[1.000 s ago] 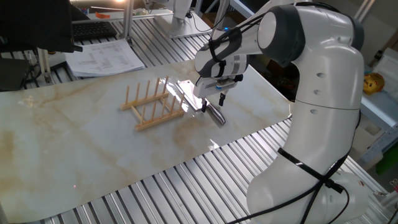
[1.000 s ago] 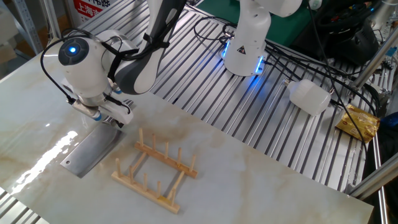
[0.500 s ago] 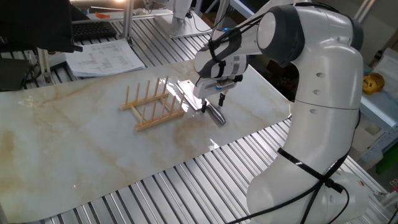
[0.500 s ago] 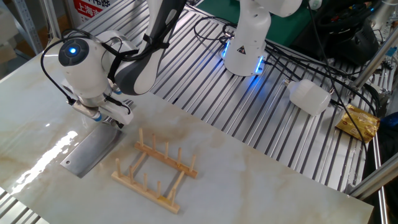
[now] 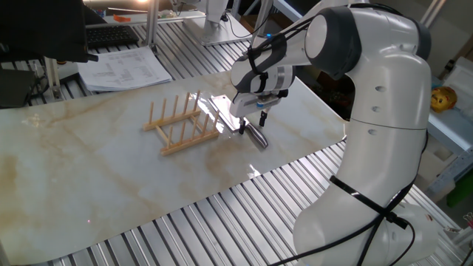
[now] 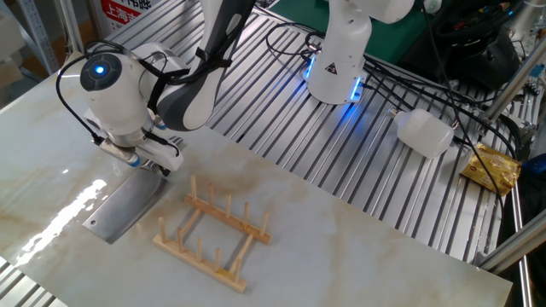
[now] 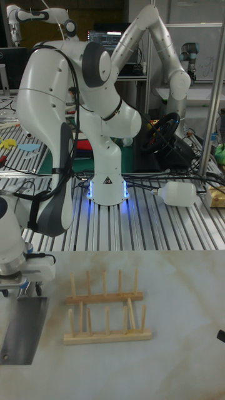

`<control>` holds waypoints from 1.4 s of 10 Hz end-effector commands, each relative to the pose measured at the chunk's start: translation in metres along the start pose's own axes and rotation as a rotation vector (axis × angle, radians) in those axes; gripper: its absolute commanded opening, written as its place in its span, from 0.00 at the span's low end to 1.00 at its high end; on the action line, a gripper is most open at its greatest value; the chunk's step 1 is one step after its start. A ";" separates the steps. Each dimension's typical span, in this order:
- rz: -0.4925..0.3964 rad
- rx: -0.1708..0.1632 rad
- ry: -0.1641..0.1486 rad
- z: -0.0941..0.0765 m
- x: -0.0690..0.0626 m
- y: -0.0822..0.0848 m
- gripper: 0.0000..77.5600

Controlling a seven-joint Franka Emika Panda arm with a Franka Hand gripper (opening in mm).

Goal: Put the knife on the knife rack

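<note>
The knife lies flat on the marble table, its broad shiny blade point(image 5: 220, 109) pointing past the knife rack point(image 5: 179, 125) and its rounded metal handle point(image 5: 256, 138) pointing away from it. My gripper point(image 5: 253, 121) is lowered over the handle where it meets the blade. It is open, with one finger on each side of the handle. In the other fixed view the blade point(image 6: 124, 205) shows left of the rack point(image 6: 215, 235), and the gripper point(image 6: 139, 162) hides the handle. The tall fixed view shows the blade point(image 7: 25, 328), the gripper point(image 7: 29, 286) and the empty wooden rack point(image 7: 106, 310).
Papers point(image 5: 126, 68) and a keyboard point(image 5: 111, 34) lie beyond the table's far edge. The marble table point(image 5: 89, 185) ends at slatted metal rails on the near side. A white bottle point(image 6: 424, 132) and cables lie on the rails by the arm's base.
</note>
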State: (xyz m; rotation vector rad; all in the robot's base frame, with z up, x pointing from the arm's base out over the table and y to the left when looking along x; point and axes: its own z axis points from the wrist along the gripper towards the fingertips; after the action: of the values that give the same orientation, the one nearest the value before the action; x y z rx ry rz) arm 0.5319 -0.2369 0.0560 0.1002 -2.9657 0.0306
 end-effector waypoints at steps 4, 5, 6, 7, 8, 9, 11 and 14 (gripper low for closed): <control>0.003 0.001 -0.030 -0.002 0.001 -0.002 1.00; 0.005 0.002 -0.033 -0.003 0.001 -0.002 1.00; 0.007 0.002 -0.035 -0.005 0.003 -0.002 1.00; 0.011 0.004 -0.038 -0.006 0.003 -0.003 1.00; 0.011 0.005 -0.040 -0.006 0.003 -0.003 1.00; 0.009 0.004 -0.044 -0.005 0.003 -0.003 1.00; 0.010 0.003 -0.049 -0.005 0.003 -0.003 1.00; 0.011 0.004 -0.054 0.000 0.001 -0.002 1.00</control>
State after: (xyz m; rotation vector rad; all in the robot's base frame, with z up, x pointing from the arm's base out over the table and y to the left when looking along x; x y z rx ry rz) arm 0.5295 -0.2388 0.0588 0.0874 -3.0127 0.0333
